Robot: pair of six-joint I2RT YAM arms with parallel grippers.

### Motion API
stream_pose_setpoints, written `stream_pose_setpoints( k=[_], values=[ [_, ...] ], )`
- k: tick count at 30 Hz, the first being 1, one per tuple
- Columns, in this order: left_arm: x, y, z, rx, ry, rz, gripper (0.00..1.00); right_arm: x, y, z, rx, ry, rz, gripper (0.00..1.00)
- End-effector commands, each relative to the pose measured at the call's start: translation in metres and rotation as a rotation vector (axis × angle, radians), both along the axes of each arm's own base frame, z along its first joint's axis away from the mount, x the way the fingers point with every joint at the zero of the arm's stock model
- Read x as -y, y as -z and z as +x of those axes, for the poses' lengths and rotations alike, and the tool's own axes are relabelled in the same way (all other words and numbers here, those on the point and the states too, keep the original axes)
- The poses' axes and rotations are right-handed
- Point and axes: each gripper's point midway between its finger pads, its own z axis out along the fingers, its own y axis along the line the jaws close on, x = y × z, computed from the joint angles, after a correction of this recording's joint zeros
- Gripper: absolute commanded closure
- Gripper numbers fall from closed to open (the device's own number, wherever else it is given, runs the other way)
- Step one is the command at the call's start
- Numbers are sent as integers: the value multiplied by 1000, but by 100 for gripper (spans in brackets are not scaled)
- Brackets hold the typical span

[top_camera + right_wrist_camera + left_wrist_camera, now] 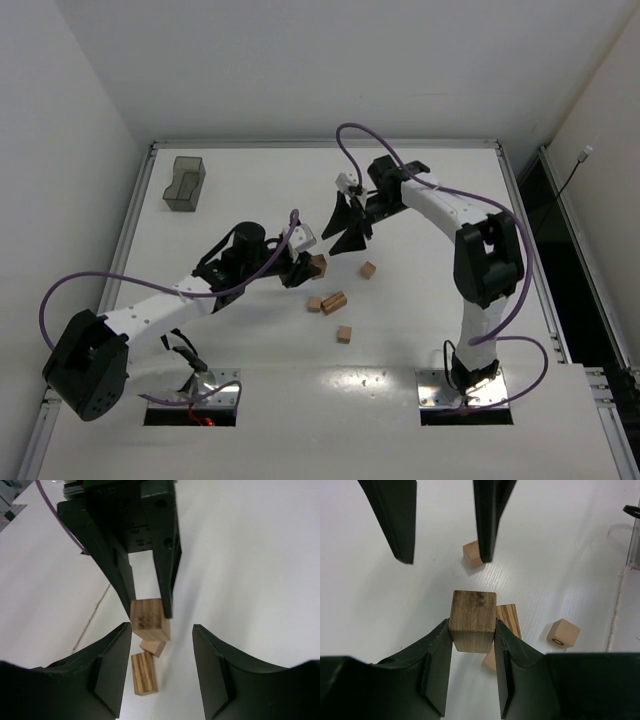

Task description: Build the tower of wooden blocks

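Note:
My left gripper (306, 268) (472, 626) is shut on a wood block (318, 265) (472, 617) (148, 618) with a dark stain on its face, held above the table. My right gripper (346, 234) (162, 628) faces it, open and empty, its fingers (489, 520) just beyond the block. On the table below lie a striped block (335, 300) (509, 620) (144, 673), a small cube (314, 303) (152, 648), a cube (368, 269) (472, 555) and a ring-marked cube (344, 334) (563, 632). There is no tower.
A dark grey bin (184, 183) stands at the back left of the white table (250, 180). Metal rails (520, 200) edge the table. Purple cables (90, 285) loop from both arms.

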Motion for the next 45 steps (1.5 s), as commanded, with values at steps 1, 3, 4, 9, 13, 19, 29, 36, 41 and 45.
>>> stream_pose_setpoints(
  k=[1,3,4,9,13,19,29,36,41,45],
  values=[
    [6,-19,-2,76,24,-40,100,1,-16,18,87,14,62,51],
    [5,-17,-2,84,27,-37,100,8,-17,28,110,38,60,51],
    [6,-19,-1,93,27,-43,100,10,-16,29,120,44,32,51],
    [11,-22,7,163,59,-23,100,26,-4,59,247,152,-79,51],
    [16,-19,18,199,52,-22,100,48,-9,77,304,351,-127,51],
    [24,-14,53,275,-34,-86,100,76,-9,76,251,495,-180,51],
    [26,15,105,219,-123,-107,100,111,-3,74,195,611,-206,51],
    [30,30,153,93,-267,-165,100,120,0,79,172,634,-207,51],
    [29,34,177,18,-397,-223,100,123,8,81,150,640,-217,51],
    [31,43,165,-14,-444,-238,100,122,14,84,130,632,-218,51]
  ],
)
